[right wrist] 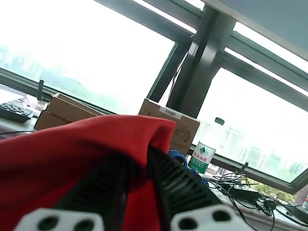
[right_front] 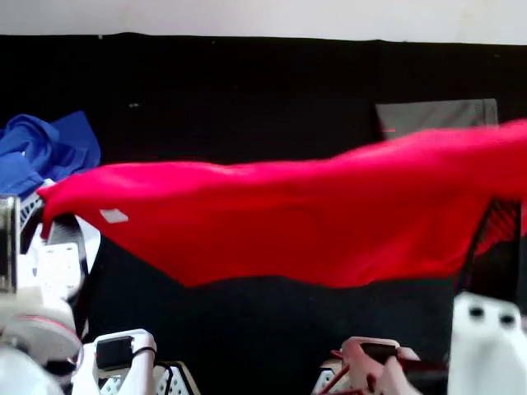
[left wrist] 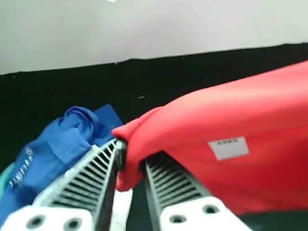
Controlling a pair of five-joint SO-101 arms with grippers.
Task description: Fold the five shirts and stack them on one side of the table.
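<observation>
We hold the red shirt (right_front: 288,226) up off the table (right_front: 247,90), stretched wide between both arms. Our left gripper (left wrist: 129,153) is clamped on one bunched corner, near the crumpled blue shirt (right_front: 45,148) at the left rear. Our right gripper (right wrist: 139,156) pinches the opposite end, fingers closed with red cloth between them. At the right rear lies a flat grey cloth (right_front: 436,115), perhaps a shirt already folded, though we cannot be sure from here.

We judge the step in hand to be spreading the shirt flat before folding. To do it well, we should bring both ends down together and level, taut enough that the sagging middle touches first without creasing. We should land it on the bare part of the table in front, apart from the blue shirt and the grey cloth, and let go only once it lies flat.
</observation>
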